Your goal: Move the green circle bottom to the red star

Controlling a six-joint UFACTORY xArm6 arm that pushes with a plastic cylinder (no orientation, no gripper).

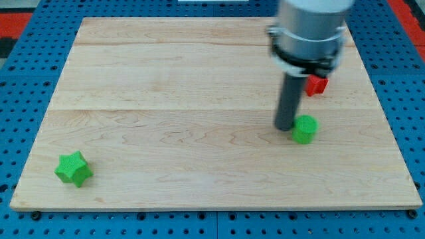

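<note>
The rod, with no hand to open or close, rests its tip (pixel 285 127) touching the green circle (pixel 305 129) at nine o'clock, the circle already near six o'clock of the red star (pixel 316 84).

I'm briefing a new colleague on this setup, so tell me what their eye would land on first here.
First comes the big grey arm at the view's upper right, its dark rod ending with my tip right beside the green circle, on that block's left. Just above them sits the red star, partly hidden by the arm. Far off, at the wooden board's lower left corner, lies a lone green star.
</note>
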